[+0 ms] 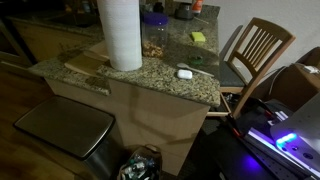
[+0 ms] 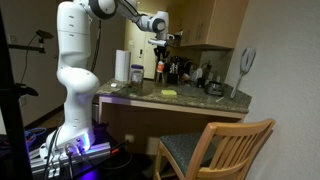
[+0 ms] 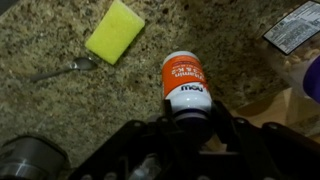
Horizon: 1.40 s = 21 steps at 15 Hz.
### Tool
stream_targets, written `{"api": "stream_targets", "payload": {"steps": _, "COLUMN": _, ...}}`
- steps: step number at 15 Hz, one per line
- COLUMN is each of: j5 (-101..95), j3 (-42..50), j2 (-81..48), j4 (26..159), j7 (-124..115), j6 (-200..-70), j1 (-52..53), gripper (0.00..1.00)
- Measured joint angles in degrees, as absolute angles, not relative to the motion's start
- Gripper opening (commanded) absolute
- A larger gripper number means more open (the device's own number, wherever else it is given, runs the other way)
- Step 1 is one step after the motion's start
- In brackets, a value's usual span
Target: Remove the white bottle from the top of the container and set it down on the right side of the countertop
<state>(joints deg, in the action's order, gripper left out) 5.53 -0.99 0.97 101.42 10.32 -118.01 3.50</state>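
Fingers [image 3: 152,132] clamped on the bottle [image 3: 186,78] at its cap end (orange label faces the wrist camera), one dark finger on each side. Bottle is held over bare speckled tabletop [image 3: 60,110], off the jar [image 2: 137,76]. In an exterior view it sits under the arm's tip, just beside the blue-lidded jar, on the side away from the towel roll [image 2: 121,67]. Its base is clear of the granite. Wrist view: yellow sponge [image 3: 115,30] lies beyond the bottle, a spoon [image 3: 66,70] near the sponge, both apart from the bottle. Wooden chair [image 1: 256,48] stands at the tabletop's end.
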Motion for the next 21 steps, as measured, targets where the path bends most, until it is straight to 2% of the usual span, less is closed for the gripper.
{"api": "stream_targets", "payload": {"steps": 7, "j5": 9.4, "j3": -1.9, "j2": -4.2, "j4": 106.5, "j7": 8.3, "j6": -118.1, "j1": 3.6, "gripper": 0.18}}
{"api": "stream_targets", "payload": {"steps": 21, "j5": -4.3, "j3": -4.3, "j2": -8.2, "j4": 112.5, "j7": -6.9, "j6": -136.0, "j1": 7.0, "gripper": 0.18}}
